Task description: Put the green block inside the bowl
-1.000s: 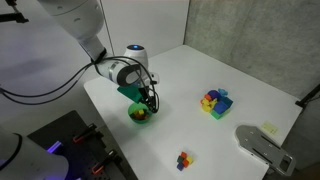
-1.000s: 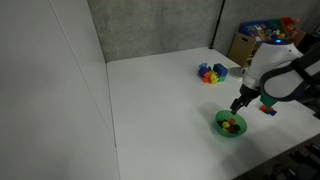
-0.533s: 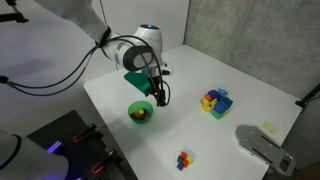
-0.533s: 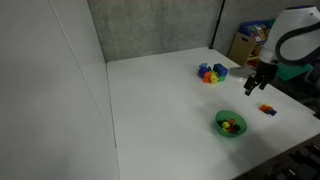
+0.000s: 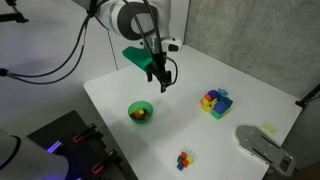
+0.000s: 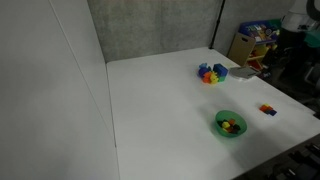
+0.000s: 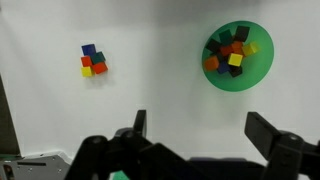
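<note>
The bright-green bowl [image 5: 141,112] stands near the table's front left; it also shows in the other exterior view [image 6: 230,124] and in the wrist view [image 7: 238,55]. It holds several tiny cubes: red, yellow, orange and dark ones. One dark cube near the bowl's top [image 7: 243,34] looks like the green block, but its colour is hard to tell. My gripper [image 5: 160,82] hangs high above the table, behind and to the side of the bowl. It is open and empty, with its fingers [image 7: 200,125] wide apart.
A larger multicoloured block pile [image 5: 215,101] [image 6: 210,73] lies toward the back of the table. A small cluster of tiny red, blue and yellow cubes [image 5: 183,159] [image 7: 92,60] lies near the front edge. A grey device [image 5: 262,146] sits at the table's corner.
My gripper was low over the bowl a second ago. It has risen and moved away toward the front right of the table, open and empty.
</note>
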